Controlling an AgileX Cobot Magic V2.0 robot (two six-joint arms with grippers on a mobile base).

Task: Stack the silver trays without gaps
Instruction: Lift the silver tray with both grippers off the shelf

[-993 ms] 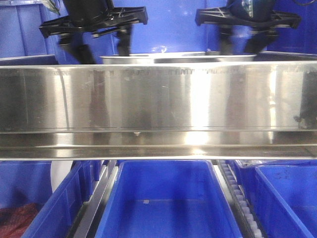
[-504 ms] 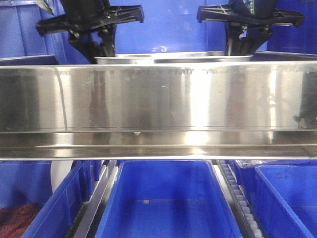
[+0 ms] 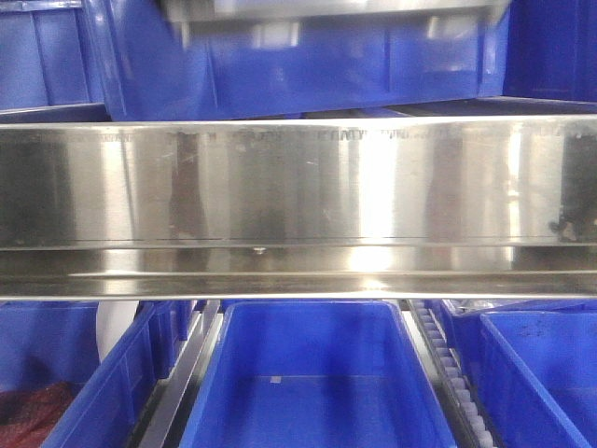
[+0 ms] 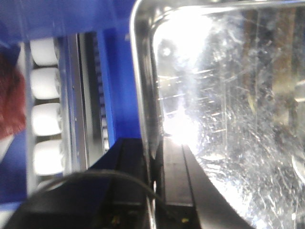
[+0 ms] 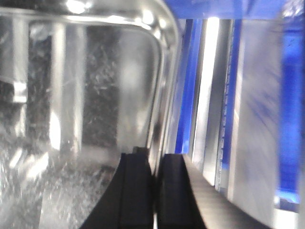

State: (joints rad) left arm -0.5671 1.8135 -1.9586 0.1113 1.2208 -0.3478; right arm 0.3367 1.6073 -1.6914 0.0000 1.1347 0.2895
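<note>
Left wrist view shows the left claw (image 4: 153, 145) clamped on the silver tray (image 4: 228, 119) by its rim; right claw (image 5: 153, 158) same, opposite edge I think.

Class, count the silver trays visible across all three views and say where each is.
1. The silver tray is at the front view's top edge, above the steel rail; the left pincer and right pincer grip its opposite rims. More may hide behind the rail.
</note>
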